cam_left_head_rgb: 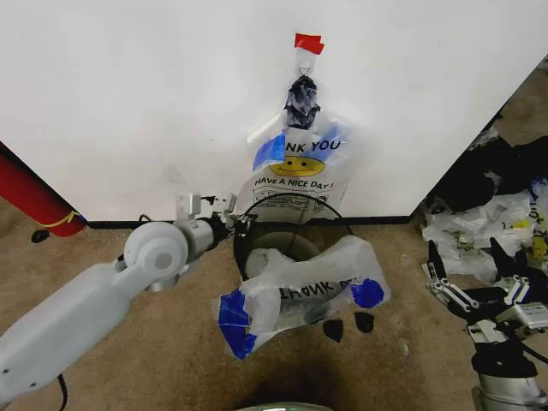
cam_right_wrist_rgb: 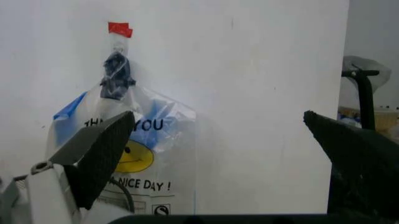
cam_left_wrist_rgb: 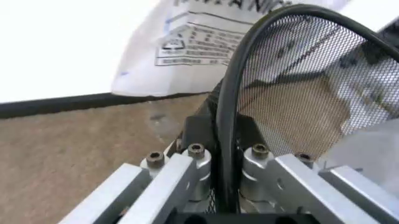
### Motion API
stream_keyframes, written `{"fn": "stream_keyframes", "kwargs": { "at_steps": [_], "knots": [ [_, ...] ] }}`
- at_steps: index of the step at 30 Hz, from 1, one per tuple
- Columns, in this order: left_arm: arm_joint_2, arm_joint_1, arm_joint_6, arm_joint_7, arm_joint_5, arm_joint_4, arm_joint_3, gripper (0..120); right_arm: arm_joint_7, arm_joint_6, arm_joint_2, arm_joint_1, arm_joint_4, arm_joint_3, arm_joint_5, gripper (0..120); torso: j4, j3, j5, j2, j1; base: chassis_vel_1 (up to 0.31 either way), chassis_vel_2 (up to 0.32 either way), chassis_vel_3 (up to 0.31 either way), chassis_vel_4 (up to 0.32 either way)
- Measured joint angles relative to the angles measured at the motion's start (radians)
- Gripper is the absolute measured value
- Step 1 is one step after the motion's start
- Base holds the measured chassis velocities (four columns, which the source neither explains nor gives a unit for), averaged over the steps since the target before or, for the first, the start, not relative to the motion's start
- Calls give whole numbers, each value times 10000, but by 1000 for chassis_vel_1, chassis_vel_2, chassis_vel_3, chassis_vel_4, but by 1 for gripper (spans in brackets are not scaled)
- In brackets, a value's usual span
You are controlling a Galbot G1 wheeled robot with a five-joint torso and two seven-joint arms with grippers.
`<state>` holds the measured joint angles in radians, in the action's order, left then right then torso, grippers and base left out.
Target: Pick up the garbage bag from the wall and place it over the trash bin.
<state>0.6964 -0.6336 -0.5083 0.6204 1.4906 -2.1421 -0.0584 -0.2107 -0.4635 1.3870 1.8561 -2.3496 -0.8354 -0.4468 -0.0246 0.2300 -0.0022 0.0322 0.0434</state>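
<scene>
The garbage bag (cam_left_head_rgb: 295,167) (cam_right_wrist_rgb: 134,149), with a yellow smiley and blue tape patches, hangs flat on the white wall (cam_left_head_rgb: 154,103) from red tape (cam_left_head_rgb: 308,42), knotted black at its top. Below it stands the trash bin (cam_left_head_rgb: 287,244) (cam_left_wrist_rgb: 293,88), dark and see-through. A second printed bag (cam_left_head_rgb: 300,291) with blue patches lies across the bin's front rim. My left gripper (cam_left_head_rgb: 238,223) (cam_left_wrist_rgb: 223,128) is shut on the bin's left rim, which runs between its fingers. My right gripper (cam_left_head_rgb: 469,272) (cam_right_wrist_rgb: 227,140) hangs wide open at the right, level with the bin and facing the wall bag from well back.
A red cylinder (cam_left_head_rgb: 30,197) leans at the left by the baseboard (cam_left_head_rgb: 111,224). A heap of white and black bags (cam_left_head_rgb: 488,210) lies on the carpet to the right of the wall. Two small black scraps (cam_left_head_rgb: 349,325) lie in front of the bin.
</scene>
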Motion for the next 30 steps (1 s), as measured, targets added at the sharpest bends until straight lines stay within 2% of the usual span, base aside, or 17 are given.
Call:
{"fn": "stream_keyframes", "kwargs": {
  "at_steps": [4,9,12,16,22,30],
  "knots": [
    [-134,-1054,551,674,48,-840,584,3,0,59,-28,-36,31,36,10,100,0,0,-2,0,0,0,0,0,0],
    [-136,-2033,741,1032,-205,-1497,1210,3,0,97,-26,-58,32,55,35,100,0,0,0,0,0,0,0,0,0],
    [17,-2888,1016,1258,-940,-1819,1623,3,0,96,-12,-31,15,30,37,100,-1,-1,-1,0,0,0,0,0,0],
    [218,-3452,1117,1319,-1395,-2079,1744,3,0,70,29,-2,15,6,37,100,1,-1,0,0,0,0,0,0,0],
    [653,-3653,1648,1890,-1321,-2372,1704,3,-21,18,136,32,-24,3,105,100,-2,0,3,0,0,0,0,0,0],
    [1382,-3757,2182,2404,-1296,-2103,1501,3,-45,11,198,91,-151,52,263,100,-2,0,1,0,0,0,0,0,0]
  ]
}}
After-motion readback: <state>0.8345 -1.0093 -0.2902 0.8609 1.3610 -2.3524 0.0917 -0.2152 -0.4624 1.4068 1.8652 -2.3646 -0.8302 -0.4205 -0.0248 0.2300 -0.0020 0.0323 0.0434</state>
